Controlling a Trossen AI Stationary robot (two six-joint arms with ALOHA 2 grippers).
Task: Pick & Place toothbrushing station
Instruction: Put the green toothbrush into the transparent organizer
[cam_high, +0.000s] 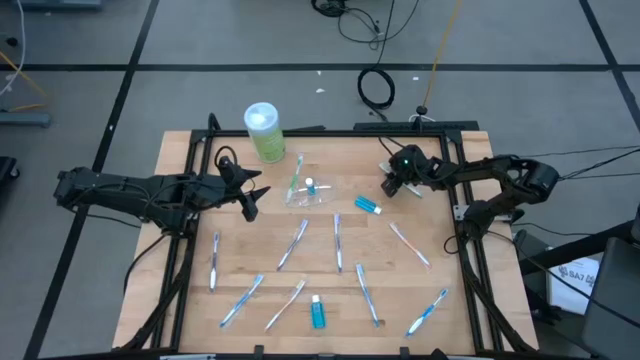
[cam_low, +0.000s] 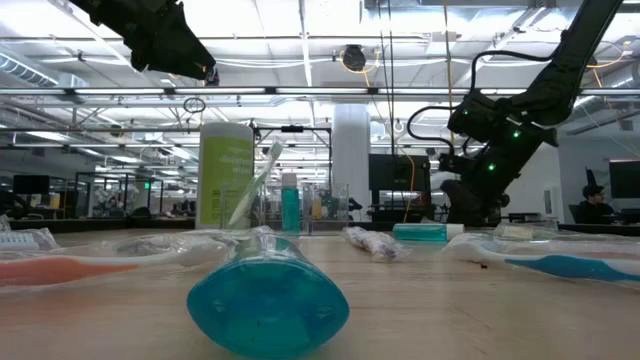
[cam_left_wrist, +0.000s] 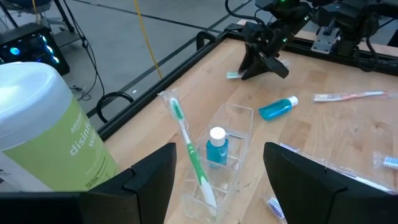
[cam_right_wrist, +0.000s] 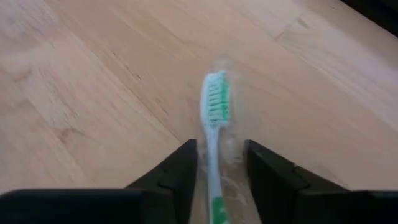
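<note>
So far only one green toothbrush (cam_left_wrist: 186, 140) and one small blue bottle (cam_left_wrist: 217, 146) stood in the clear holder (cam_left_wrist: 239, 134), many brushes lay scattered, and the right gripper (cam_right_wrist: 217, 165) straddled a wrapped green-bristled toothbrush (cam_right_wrist: 214, 121) near the table's far edge, fingers narrowly apart, not yet clamped, while the left gripper (cam_left_wrist: 217, 186) hung spread beside the holder.

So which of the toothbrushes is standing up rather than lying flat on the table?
The green-and-white toothbrush, leaning upright in the clear plastic holder beside the small blue bottle. Every other toothbrush lies flat on the wooden tabletop.
</note>
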